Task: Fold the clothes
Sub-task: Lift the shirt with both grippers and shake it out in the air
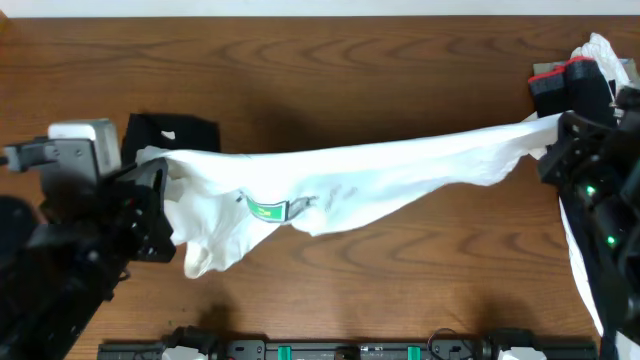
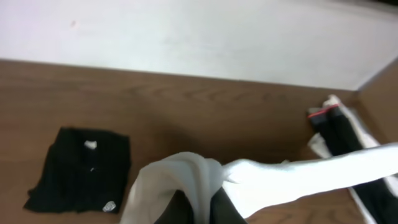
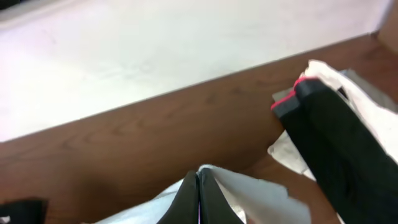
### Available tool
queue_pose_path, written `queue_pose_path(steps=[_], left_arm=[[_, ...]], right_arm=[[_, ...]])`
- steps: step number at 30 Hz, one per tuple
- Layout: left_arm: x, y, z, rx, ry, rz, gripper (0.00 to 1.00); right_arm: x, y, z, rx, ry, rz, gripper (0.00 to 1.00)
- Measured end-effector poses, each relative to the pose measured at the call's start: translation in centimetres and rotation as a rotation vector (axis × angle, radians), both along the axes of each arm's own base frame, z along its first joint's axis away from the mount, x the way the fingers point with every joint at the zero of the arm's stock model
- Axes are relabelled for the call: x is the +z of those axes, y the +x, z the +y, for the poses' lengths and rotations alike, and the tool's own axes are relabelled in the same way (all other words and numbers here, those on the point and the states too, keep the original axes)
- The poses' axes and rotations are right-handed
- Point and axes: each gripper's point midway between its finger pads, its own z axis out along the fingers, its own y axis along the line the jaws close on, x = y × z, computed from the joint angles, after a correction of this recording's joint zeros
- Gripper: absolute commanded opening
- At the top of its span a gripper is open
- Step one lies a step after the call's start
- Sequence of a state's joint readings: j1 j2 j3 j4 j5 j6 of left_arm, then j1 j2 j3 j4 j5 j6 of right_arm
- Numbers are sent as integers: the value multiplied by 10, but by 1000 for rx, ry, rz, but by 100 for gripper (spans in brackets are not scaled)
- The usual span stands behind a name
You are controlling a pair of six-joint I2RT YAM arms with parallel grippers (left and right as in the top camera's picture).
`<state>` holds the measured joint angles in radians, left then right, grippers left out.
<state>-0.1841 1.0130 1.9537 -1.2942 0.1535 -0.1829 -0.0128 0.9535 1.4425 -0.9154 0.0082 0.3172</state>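
A white T-shirt (image 1: 380, 175) with a green print (image 1: 265, 210) hangs stretched above the table between both grippers. My left gripper (image 1: 160, 185) is shut on its bunched left end, and that white cloth (image 2: 186, 177) drapes over the dark fingers (image 2: 227, 208) in the left wrist view. My right gripper (image 1: 555, 140) is shut on the shirt's right end. In the right wrist view its fingers (image 3: 189, 196) press together with the white fabric (image 3: 255, 186) pinched at their tips. The shirt sags in the middle, with its lower left part hanging loose.
A folded black garment (image 1: 172, 132) lies on the wooden table (image 1: 330, 60) behind the left gripper. At the back right sits a pile of black, red-trimmed and white clothes (image 1: 575, 80). More white cloth (image 1: 580, 275) runs along the right edge under the right arm.
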Motion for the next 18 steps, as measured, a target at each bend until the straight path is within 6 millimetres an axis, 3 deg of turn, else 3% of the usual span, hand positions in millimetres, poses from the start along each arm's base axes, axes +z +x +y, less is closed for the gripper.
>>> queue_pose_path(steps=[7, 18], left_arm=[[36, -22, -9, -69, -48, -107, 6], [31, -29, -8, -74, -46, -77, 6]], right_arm=[[24, -14, -1, -2, -18, -33, 1], [18, -21, -2, -1, -24, 6, 1]])
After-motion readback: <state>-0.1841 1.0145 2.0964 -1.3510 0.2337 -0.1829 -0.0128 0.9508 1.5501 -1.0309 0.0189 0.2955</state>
